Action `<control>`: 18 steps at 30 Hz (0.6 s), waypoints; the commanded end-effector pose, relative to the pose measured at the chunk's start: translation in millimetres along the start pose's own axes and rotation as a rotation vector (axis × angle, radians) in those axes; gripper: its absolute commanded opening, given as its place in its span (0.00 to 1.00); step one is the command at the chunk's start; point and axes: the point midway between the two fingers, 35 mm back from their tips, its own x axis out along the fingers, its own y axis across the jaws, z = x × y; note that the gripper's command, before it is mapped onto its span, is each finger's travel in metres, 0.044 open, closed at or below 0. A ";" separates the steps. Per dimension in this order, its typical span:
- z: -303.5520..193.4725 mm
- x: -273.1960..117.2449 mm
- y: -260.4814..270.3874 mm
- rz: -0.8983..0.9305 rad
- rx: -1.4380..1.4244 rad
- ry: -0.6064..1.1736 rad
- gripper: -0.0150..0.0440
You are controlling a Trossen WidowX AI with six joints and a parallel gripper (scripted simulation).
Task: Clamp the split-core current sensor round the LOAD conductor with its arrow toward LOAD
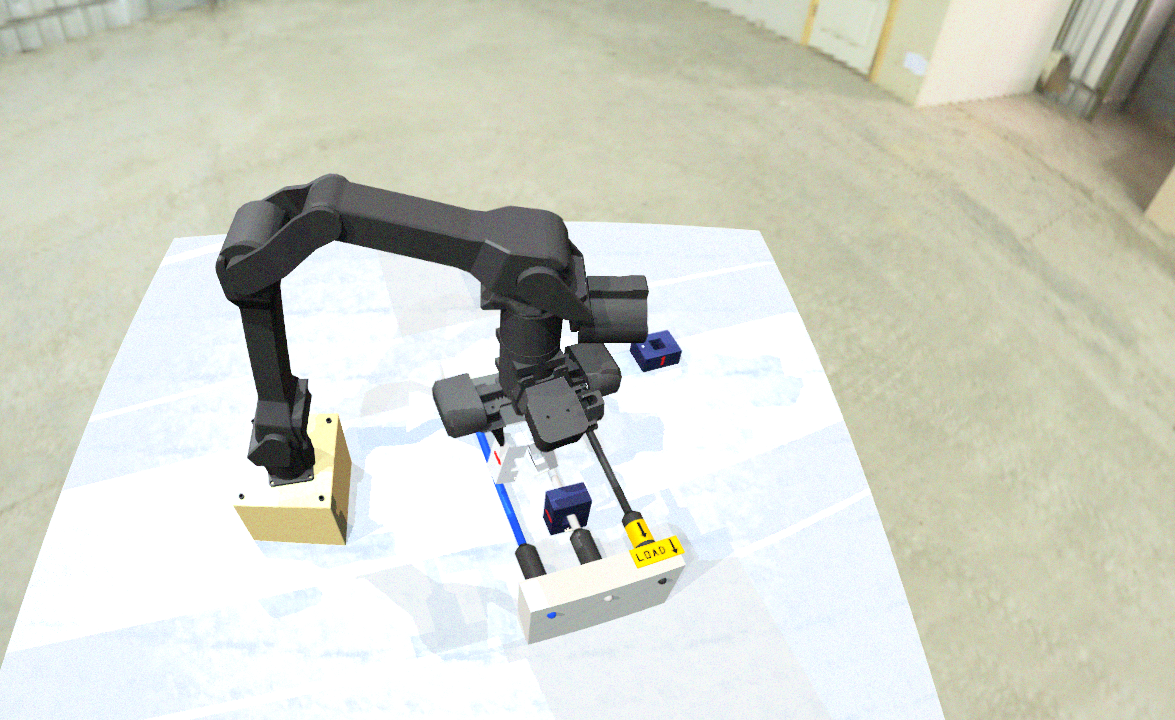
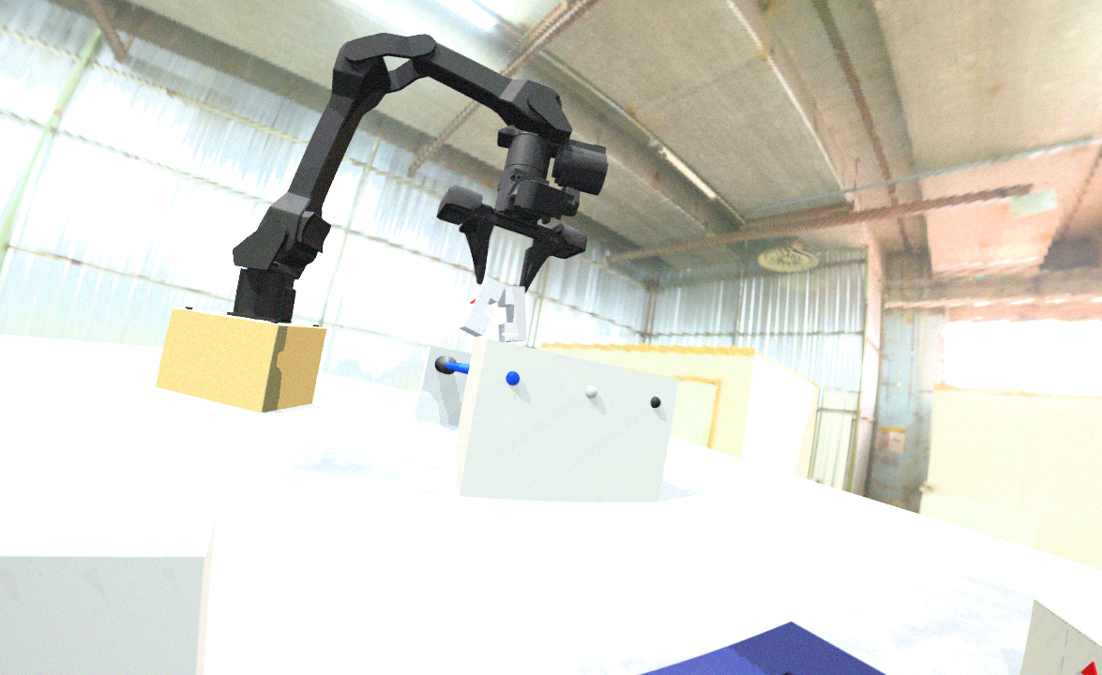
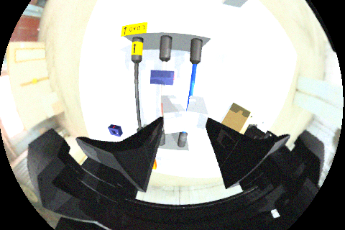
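Note:
The white split-core sensor hangs hinge up with its jaws open downward. My gripper is shut on its upper part and holds it in the air, above the blue and white conductors. A red mark shows on its side; its arrow shape is too small to read. The black LOAD conductor is off to one side, outside the jaws. The yellow LOAD marker sits at its front end, with its arrow pointing toward the front block. The far end of that conductor is hidden in the top view.
A navy sensor sits round the white conductor. The blue conductor runs beside it. A front block holds the conductor ends. Another navy sensor lies beyond the LOAD conductor.

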 end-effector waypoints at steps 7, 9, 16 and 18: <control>-19.2 4.4 51.8 0.002 0.031 0.007 0.25; -23.9 5.9 61.0 0.002 0.036 0.007 0.25; -42.8 12.8 92.3 0.004 0.054 0.008 0.25; -49.0 15.3 100.8 0.004 0.059 0.008 0.25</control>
